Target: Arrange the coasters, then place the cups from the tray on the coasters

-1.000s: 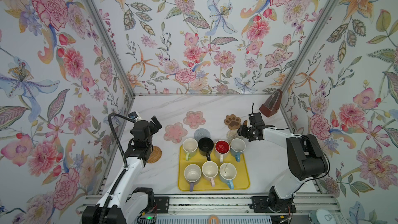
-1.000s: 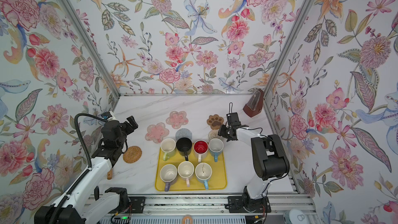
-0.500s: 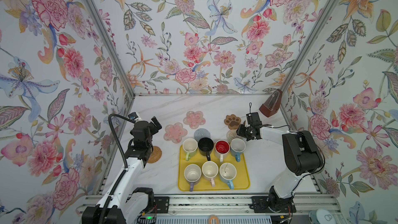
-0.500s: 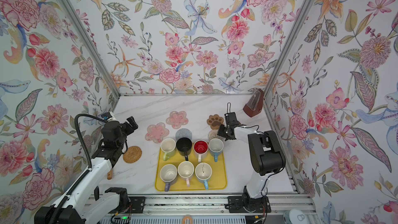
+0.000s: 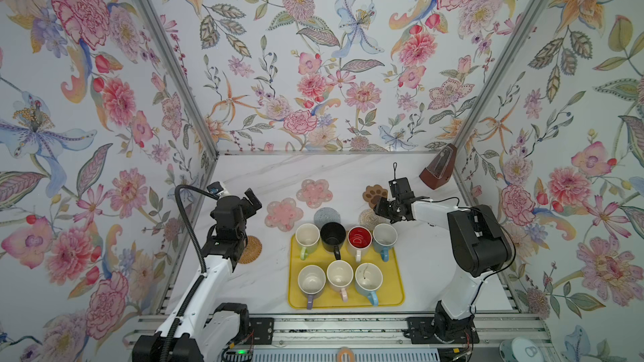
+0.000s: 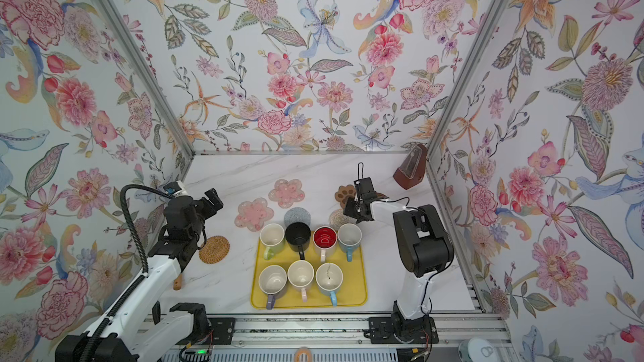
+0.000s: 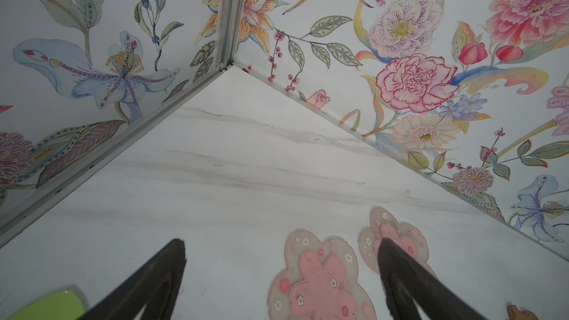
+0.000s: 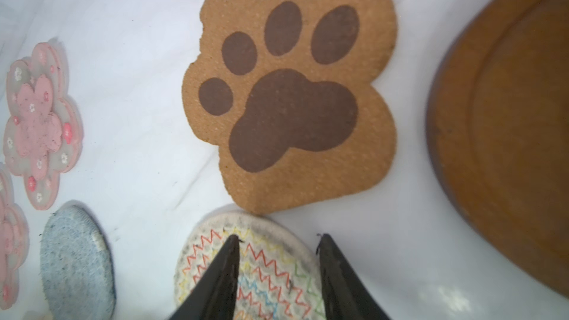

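Seven cups stand on the yellow tray [image 5: 397, 285], among them a black cup [image 5: 333, 235] and a red-inside cup [image 5: 359, 238]. Behind the tray lie two pink flower coasters [image 5: 283, 213] [image 5: 315, 193], a grey speckled coaster [image 5: 327, 215], the paw-print coaster [image 8: 286, 96] and the beige woven coaster [image 8: 246, 260]. A dark wooden coaster [image 8: 508, 149] lies beside the paw-print. The rattan coaster [image 6: 214, 248] sits at the left. My right gripper [image 8: 277, 236] hangs low over the woven coaster's edge, jaws partly apart, one finger over it. My left gripper [image 7: 281, 241] is wide open above the table near the flower coasters.
A brown metronome [image 5: 437, 172] stands in the far right corner. A green brush [image 7: 49, 306] with a wooden handle [image 6: 177, 283] lies under my left arm by the left wall. Floral walls close in three sides.
My right gripper has shifted a little left toward the woven coaster and its jaws have narrowed. The left arm has not moved.
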Controlling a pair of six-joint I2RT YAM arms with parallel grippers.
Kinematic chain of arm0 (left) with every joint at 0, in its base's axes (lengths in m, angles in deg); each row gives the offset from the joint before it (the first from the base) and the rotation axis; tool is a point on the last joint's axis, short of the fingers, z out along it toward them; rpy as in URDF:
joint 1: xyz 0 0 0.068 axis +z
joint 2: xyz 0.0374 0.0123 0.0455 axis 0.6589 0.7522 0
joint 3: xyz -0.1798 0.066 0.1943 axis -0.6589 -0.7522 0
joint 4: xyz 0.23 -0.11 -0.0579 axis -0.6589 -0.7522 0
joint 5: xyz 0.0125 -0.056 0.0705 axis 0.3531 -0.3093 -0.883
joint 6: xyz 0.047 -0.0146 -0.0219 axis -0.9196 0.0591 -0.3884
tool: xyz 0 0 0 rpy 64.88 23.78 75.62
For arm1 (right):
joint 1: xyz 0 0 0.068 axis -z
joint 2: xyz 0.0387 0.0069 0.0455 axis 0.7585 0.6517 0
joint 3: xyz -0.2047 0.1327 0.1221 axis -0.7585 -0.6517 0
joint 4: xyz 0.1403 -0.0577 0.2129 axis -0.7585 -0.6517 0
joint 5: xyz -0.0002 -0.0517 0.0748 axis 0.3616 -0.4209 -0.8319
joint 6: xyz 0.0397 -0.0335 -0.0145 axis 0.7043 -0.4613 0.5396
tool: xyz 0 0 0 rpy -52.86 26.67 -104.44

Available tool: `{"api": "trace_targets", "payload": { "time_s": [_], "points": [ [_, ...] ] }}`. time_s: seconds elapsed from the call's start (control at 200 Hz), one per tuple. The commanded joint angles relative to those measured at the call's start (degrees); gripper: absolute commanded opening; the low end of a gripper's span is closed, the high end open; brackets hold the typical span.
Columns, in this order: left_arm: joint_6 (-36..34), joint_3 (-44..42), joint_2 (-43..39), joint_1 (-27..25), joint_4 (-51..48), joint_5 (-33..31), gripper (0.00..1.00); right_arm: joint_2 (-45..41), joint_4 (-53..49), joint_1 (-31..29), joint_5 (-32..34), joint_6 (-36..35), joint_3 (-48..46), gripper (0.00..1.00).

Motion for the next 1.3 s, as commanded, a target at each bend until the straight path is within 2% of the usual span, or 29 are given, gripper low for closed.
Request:
{"api": "trace_targets", "payload": {
  "time_s": [0.0,0.305,0.686,1.141,1.296],
  "points": [
    [-0.5,-0.7,-1.1,0.51,-0.34,-0.7,0.99,1.57,-2.25,-0.89,-1.19,-0.32,4.48,0.45],
    [-0.79,-1.1,-1.89,0.57,-0.76,-1.14,0.99,1.58,-13.78,-2.46,5.19,-8.65,15.9,0.49],
    [-1.85,-1.04,-1.92,0.58,-0.43,-2.49,0.99,-0.81,-22.36,-3.46,4.68,-14.3,13.12,0.43],
    [-2.12,-1.49,-1.69,0.75,0.19,-2.23,0.99,2.83,-23.89,-3.88,3.19,-15.58,14.55,0.24],
    [-2.37,-1.62,-2.05,0.98,-0.01,-2.51,0.99,4.4,-24.21,-3.84,3.02,-15.93,15.5,0.22]
  ]
}}
